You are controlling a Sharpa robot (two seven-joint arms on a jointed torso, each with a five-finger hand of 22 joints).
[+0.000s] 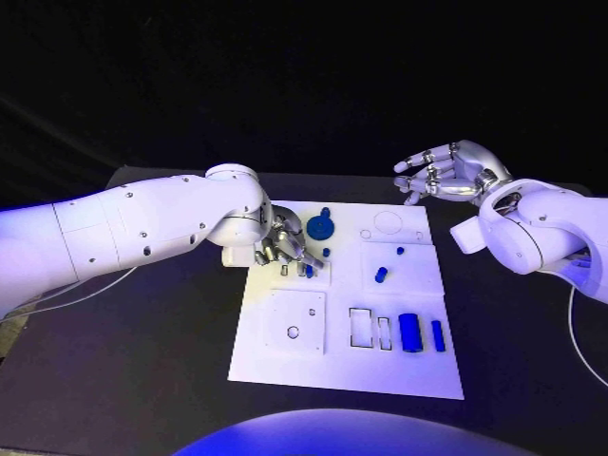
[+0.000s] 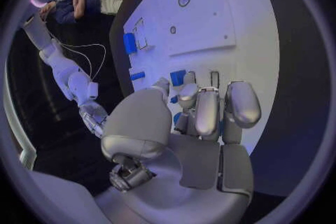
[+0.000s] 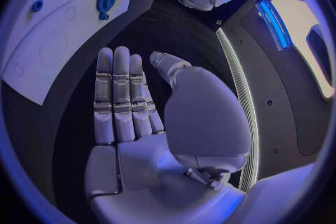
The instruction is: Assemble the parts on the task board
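Head view, nearest the robot: you see the task board [image 1: 348, 366], a white plate on the black table [image 1: 126, 380]. Along the board's near half lie a raised white square panel [image 1: 294, 321] with a small round hole, two empty rectangular slots [image 1: 371, 329], then a long blue bar [image 1: 409, 332] and a thinner blue bar [image 1: 439, 334] side by side at the board's right.

Farther up the board, a small blue peg [image 1: 381, 275] lies alone near the middle, and a tiny blue piece [image 1: 399, 251] sits just beyond it. At the board's left edge you find the left hand [image 1: 279, 249], fingers pointing down onto the board and drawn close together; a small blue part [image 1: 309, 270] shows at its fingertips. In the left wrist view the fingers [image 2: 208, 112] are curled over blue pieces, but you cannot tell whether any piece is actually pinched.

Beyond the left hand, a round blue disc [image 1: 322, 227] rests on the board's far half, with a small blue knob [image 1: 326, 211] just behind it. To the disc's right, a faint circular recess [image 1: 388, 222] marks the far right area.

Farthest, the right hand [image 1: 441, 174] hovers above the table past the board's far right corner, well apart from every part. In the right wrist view its fingers [image 3: 120, 98] lie straight and side by side, the thumb spread away, holding nothing.
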